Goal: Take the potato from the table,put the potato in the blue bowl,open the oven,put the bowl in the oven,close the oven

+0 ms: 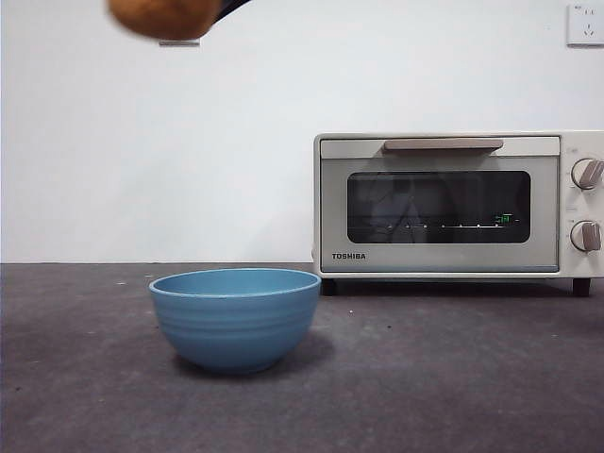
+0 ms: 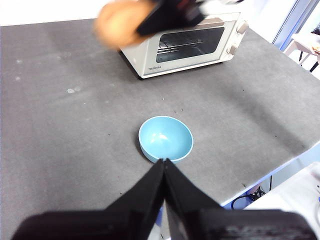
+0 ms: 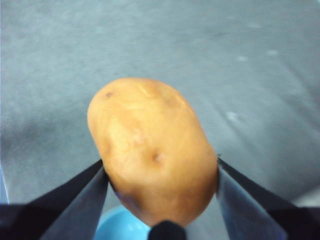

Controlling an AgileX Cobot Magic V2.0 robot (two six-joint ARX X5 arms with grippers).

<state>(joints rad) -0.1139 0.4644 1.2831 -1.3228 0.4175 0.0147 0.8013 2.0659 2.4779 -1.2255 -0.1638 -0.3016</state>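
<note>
High over the table (image 1: 472, 377), my right gripper (image 3: 160, 162) is shut on the orange-brown potato (image 3: 152, 150). In the front view the potato (image 1: 160, 17) hangs at the top edge, left of and well above the blue bowl (image 1: 236, 321). The left wrist view shows the potato (image 2: 120, 25) blurred in that gripper (image 2: 172, 15). The bowl (image 2: 165, 138) is empty, and its rim (image 3: 117, 225) peeks out beneath the potato. My left gripper (image 2: 165, 161) is shut on nothing, up above the bowl's near side. The cream oven (image 1: 444, 203) stands behind and right of the bowl, door shut.
A white wall with a socket (image 1: 585, 24) backs the table. The table's edge (image 2: 280, 165) runs close to the bowl on one side, with cables and floor beyond it. The oven (image 2: 185, 45) sits near the far edge.
</note>
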